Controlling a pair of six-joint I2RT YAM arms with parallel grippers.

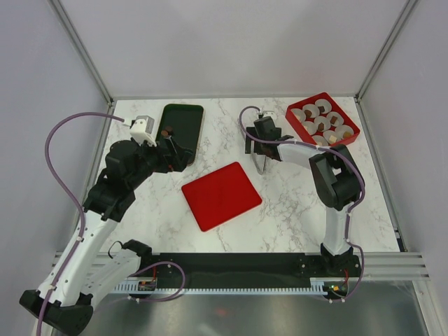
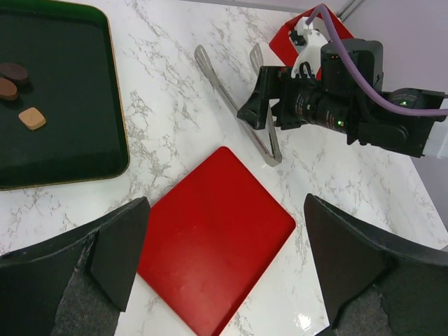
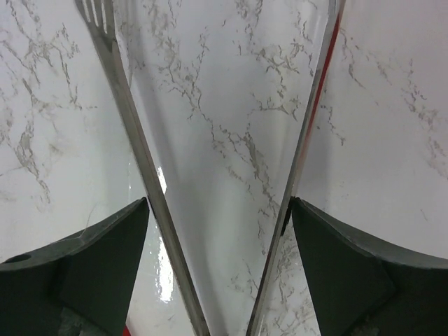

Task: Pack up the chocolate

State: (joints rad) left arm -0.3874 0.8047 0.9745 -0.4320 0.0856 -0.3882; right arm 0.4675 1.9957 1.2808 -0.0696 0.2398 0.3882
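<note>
Tongs (image 2: 224, 89), released by right claw (image 3: 217, 203), lie beside red lid (image 2: 213, 231).

Grey-veined white table (image 1: 294, 210), red board (image 1: 221, 195), dark green tray (image 1: 183, 126); brown chocolate (image 2: 14, 73)

Top external: fixed high above and behind the bases of the left arm (image 1: 105, 196) and right arm (image 1: 336, 182), facing down and forward, far enough to take in the whole marble bench (image 1: 294, 210), the dark tray (image 1: 183, 126), the red board (image 1: 221, 194) and the red box (image 1: 306, 101).

Left wrist: mounted on the left arm, tilted obliquely down across the bench toward the right arm, at middling range, with the left pincer (image 2: 225, 210) framing the bottom corners. Shares tray, board and tongs (image 2: 231, 101) with the top view.

Right wrist: very close to the bench, looking steeply down along the tongs between the fingers of the right pincer (image 3: 218, 203). Shares only tongs and marble with the others.
</note>
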